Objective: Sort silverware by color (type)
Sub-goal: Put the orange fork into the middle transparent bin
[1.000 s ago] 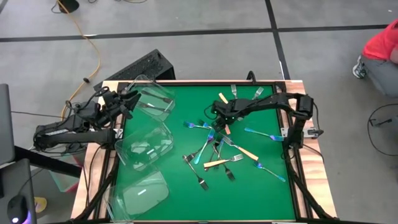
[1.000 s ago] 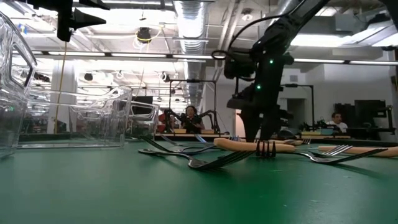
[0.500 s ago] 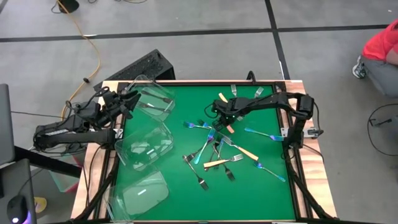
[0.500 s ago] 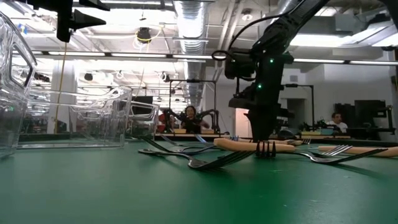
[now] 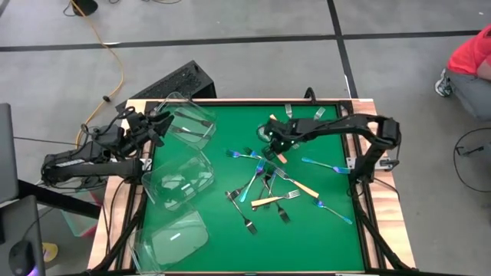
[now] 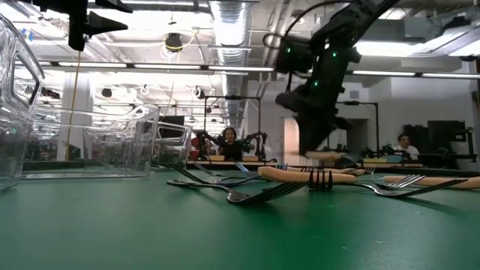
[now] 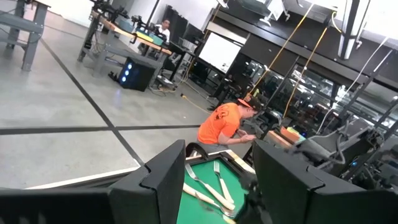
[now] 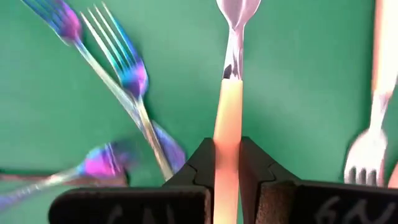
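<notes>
One cream-handled fork (image 8: 227, 118) sits clamped mid-handle in the right gripper (image 8: 227, 163): light, stiff, probably slick, head jutting ahead. Left gripper (image 7: 214, 186) waits apart.

Right gripper (image 5: 278, 142) grips cream-handled fork (image 5: 275, 139) — others (image 5: 265, 188) scattered.

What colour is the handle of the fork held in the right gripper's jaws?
Cream-tan; the fork shows best in the right wrist view.
</notes>
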